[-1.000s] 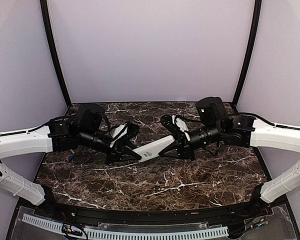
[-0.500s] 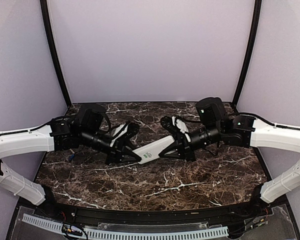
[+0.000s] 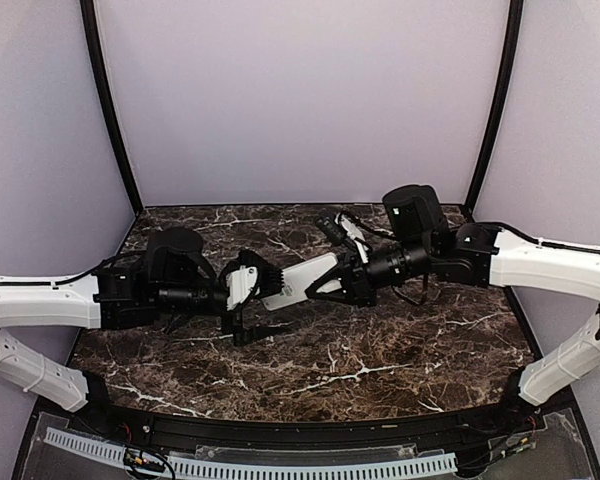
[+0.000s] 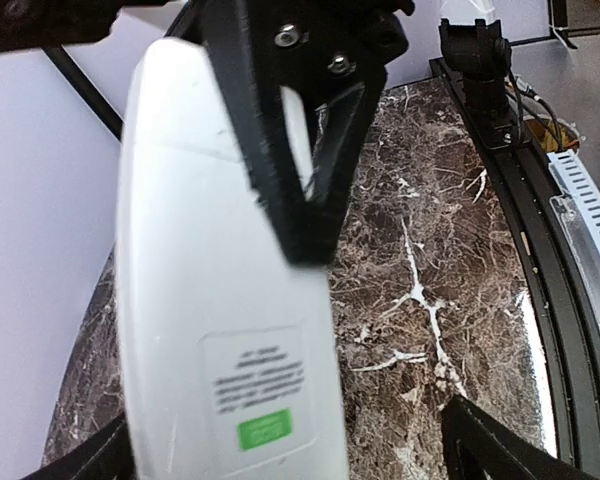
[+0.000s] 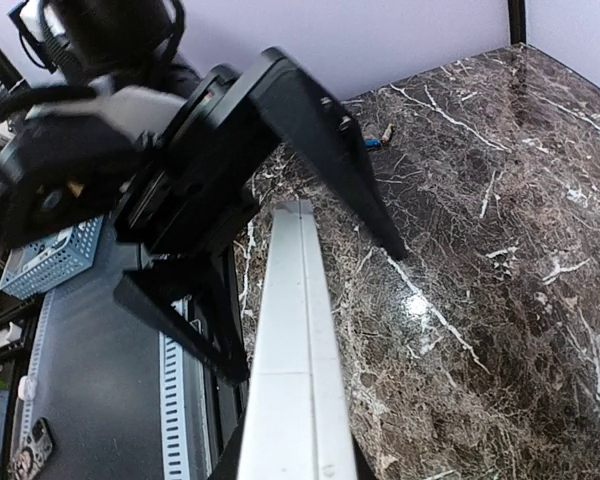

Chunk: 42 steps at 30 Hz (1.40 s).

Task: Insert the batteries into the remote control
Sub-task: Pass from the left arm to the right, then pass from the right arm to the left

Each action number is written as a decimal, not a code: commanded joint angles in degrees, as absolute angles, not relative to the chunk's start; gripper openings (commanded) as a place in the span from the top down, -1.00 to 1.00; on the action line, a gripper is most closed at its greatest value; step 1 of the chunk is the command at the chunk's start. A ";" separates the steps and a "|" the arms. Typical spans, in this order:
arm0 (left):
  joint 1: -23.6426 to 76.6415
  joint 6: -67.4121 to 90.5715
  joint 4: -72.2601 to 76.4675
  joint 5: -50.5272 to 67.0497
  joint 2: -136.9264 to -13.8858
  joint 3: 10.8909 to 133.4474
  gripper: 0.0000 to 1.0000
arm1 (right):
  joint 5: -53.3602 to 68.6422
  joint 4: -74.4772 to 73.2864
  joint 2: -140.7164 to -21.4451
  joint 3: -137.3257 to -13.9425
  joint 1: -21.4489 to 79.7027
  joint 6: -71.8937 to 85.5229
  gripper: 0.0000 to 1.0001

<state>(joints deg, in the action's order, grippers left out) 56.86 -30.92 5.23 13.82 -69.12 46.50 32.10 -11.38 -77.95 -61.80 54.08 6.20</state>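
**Q:** When viewed from the top camera, where is the remote (image 3: pixel 295 283)?

**A:** Centre of frame, held above the marble table (image 3: pixel 380 350), tilted with its right end higher. The right gripper (image 3: pixel 325 275) is clamped on that right end.

**Q:** State of the left gripper (image 3: pixel 255 298)?

**A:** Jaws spread wide. One finger lies above the remote's left end, the other below it. Contact cannot be confirmed from this view.

**Q:** Proceed to the left wrist view. What is shown?

**A:** The remote (image 4: pixel 220 300) fills the left half of the frame, back face towards the camera. A white label (image 4: pixel 255 385) with a green patch (image 4: pixel 265 431) sits near the bottom. A black finger (image 4: pixel 300 170) of the right gripper crosses the remote at the top. The left gripper's own fingers (image 4: pixel 500 445) appear in the two lower corners. The left-hand one is just beside the remote's edge, and the right-hand one is well apart from it. The table occupies the right half.

**Q:** Proceed to the right wrist view.

**A:** The remote (image 5: pixel 290 350) is seen edge-on, running from bottom centre up to mid-frame. The left gripper stands at upper left, jaws wide. One finger (image 5: pixel 335 160) is right of the remote's far end, the other left of it. Neither visibly touches it. The right gripper's own fingers are mostly out of frame at the bottom, so the grip cannot be inspected here.
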 commanded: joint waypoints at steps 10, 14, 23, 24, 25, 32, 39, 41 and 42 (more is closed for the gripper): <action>59.24 -39.48 16.38 -2.02 -69.13 43.29 -0.56 | 31.33 -6.04 -83.84 -67.71 53.68 24.62 1.00; 59.24 -39.02 16.20 -3.03 -70.09 43.45 -0.54 | 33.26 -4.73 -84.62 -68.03 53.72 25.35 1.00; 59.27 -38.68 14.83 -4.02 -71.17 44.11 -0.21 | 34.44 -3.85 -84.47 -67.51 53.69 25.52 1.00; 59.25 -38.54 14.45 -3.90 -71.34 44.41 -0.17 | 34.45 -3.74 -84.42 -67.51 53.70 25.57 1.00; 59.24 -38.35 14.12 -3.66 -71.35 44.53 -0.01 | 34.39 -3.74 -84.44 -67.50 53.69 25.58 1.00; 59.25 -36.48 12.48 -1.86 -70.16 45.47 0.98 | 27.64 -8.46 -82.75 -67.73 53.31 23.06 0.20; 59.31 -34.71 6.35 1.23 -70.08 47.41 1.00 | 19.70 -14.47 -80.97 -69.60 53.04 16.09 -0.41; 59.25 -34.36 6.63 0.76 -70.21 47.58 1.00 | 20.62 -14.60 -81.30 -70.01 53.01 15.32 -0.41; 59.28 -34.19 6.83 0.65 -70.15 47.61 1.00 | 21.53 -14.53 -81.49 -70.15 53.00 15.11 -0.41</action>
<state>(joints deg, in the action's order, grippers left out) 59.11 -35.88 8.16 -0.67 -71.13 45.54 22.20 -13.19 -81.97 -68.25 53.41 18.39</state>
